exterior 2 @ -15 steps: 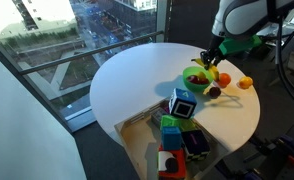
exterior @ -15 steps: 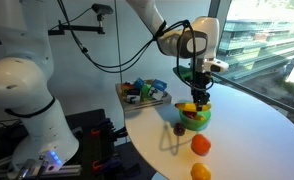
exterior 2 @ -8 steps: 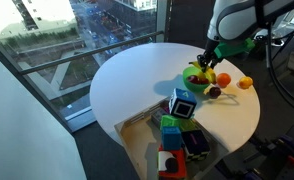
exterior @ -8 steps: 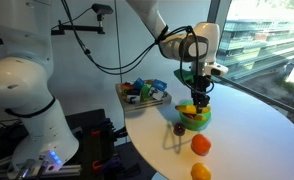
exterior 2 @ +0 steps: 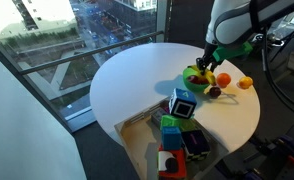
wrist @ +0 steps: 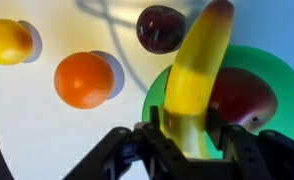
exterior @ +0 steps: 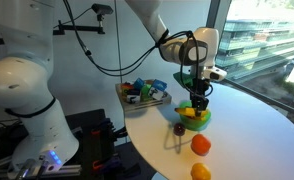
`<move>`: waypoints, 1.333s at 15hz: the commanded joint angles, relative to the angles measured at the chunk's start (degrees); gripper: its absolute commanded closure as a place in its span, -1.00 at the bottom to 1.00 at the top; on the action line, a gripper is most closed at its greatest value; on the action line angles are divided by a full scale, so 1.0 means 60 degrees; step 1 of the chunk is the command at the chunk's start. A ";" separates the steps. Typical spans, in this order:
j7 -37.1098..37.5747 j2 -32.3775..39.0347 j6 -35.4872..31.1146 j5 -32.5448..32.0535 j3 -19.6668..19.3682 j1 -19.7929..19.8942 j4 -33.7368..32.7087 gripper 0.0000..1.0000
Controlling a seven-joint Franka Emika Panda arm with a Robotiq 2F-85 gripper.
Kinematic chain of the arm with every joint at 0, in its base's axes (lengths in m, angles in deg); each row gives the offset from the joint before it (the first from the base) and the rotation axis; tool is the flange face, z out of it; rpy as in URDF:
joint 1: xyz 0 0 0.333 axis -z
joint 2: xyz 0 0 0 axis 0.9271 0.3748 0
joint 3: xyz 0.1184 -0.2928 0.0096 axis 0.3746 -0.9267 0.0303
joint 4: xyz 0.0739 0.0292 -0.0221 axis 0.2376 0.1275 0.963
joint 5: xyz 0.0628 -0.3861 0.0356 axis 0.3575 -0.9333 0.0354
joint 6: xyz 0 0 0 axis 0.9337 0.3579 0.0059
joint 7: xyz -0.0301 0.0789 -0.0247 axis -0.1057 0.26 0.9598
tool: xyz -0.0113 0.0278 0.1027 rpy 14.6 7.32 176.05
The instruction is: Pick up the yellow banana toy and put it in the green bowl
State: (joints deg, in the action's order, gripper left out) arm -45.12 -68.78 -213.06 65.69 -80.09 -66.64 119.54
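Note:
My gripper (wrist: 189, 128) is opening around the yellow banana toy (wrist: 195, 65) and is letting it go into the green bowl (wrist: 275, 75). A red item (wrist: 242, 98) lies inside the bowl, beside the banana. In both exterior views the gripper (exterior: 198, 93) (exterior 2: 206, 64) hangs directly over the bowl (exterior: 195, 120) (exterior 2: 194, 82), with the banana (exterior: 190, 111) (exterior 2: 199, 72) at the bowl's rim.
A dark red plum toy (wrist: 160, 28), an orange fruit toy (wrist: 84, 79) and a yellow fruit toy (wrist: 7, 41) lie on the white round table (exterior: 247, 140) next to the bowl. A tray of mixed objects (exterior: 144, 93) stands at the table's edge. Coloured blocks (exterior 2: 177, 135) sit nearby.
My gripper has lowered slightly with the banana toward the bowl. Nothing else has moved.

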 commanded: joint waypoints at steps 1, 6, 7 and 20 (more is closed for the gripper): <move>0.0133 0.0068 0.0096 -0.0040 -0.0166 -0.0157 -0.0218 -0.65; -0.0067 -0.0245 0.0312 0.0107 -0.0121 -0.0104 -0.0107 -1.00; -0.0110 -0.0340 0.0360 0.0124 -0.0108 -0.0093 -0.0065 -1.00; -0.0504 -0.2075 0.2618 -0.0186 -0.0064 0.0049 0.0575 -1.00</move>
State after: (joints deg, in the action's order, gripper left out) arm -46.44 -77.24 -200.64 65.54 -80.39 -66.73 120.57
